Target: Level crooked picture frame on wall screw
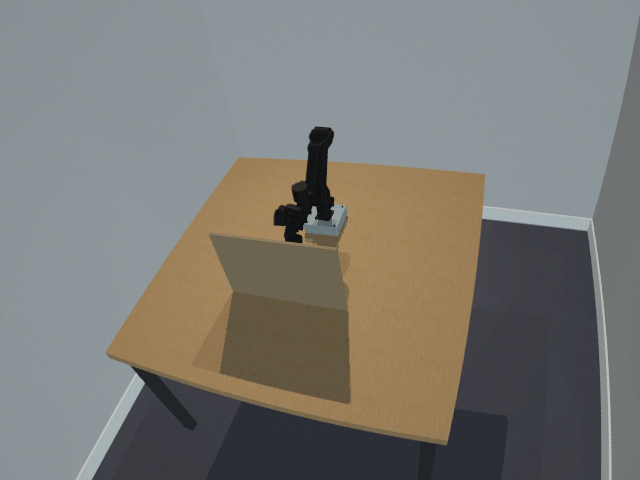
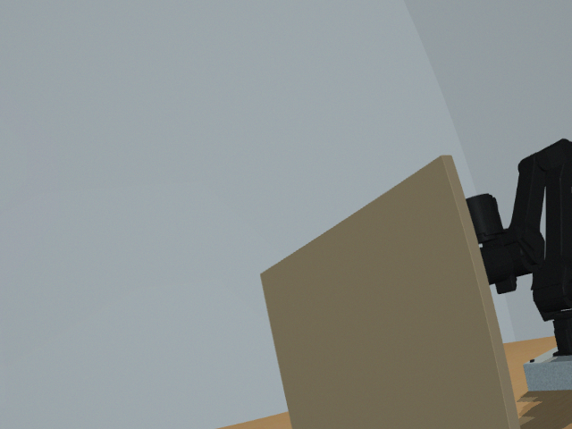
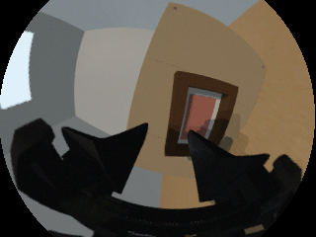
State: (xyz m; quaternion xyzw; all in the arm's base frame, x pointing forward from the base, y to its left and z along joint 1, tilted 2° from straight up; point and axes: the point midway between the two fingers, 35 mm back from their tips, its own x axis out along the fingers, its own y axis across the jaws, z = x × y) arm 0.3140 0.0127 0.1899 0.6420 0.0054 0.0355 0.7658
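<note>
0 readable labels show; the claw (image 3: pixel 168 129) gapes unclenched near the frame (image 3: pixel 176 106).

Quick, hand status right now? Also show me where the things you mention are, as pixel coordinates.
Hand (image 3: pixel 168 129): open, fingers apart with nothing between them; the picture frame (image 3: pixel 174 114) hangs on the board (image 3: pixel 148 89), out of its grip.

Lost Behind the Board

Can't see past the upright board (image 1: pixel 284 271) (image 2: pixel 388 299) (image 3: pixel 207 44) to the fingertips of the gripper (image 1: pixel 293 236) (image 3: pixel 168 129) from above, nor to the picture frame (image 3: pixel 179 109) from outside. Can't make out, beyond the gripper in the wrist view, the screw behind the frame, or the frame's lower edge where overlapped by one finger.
</note>
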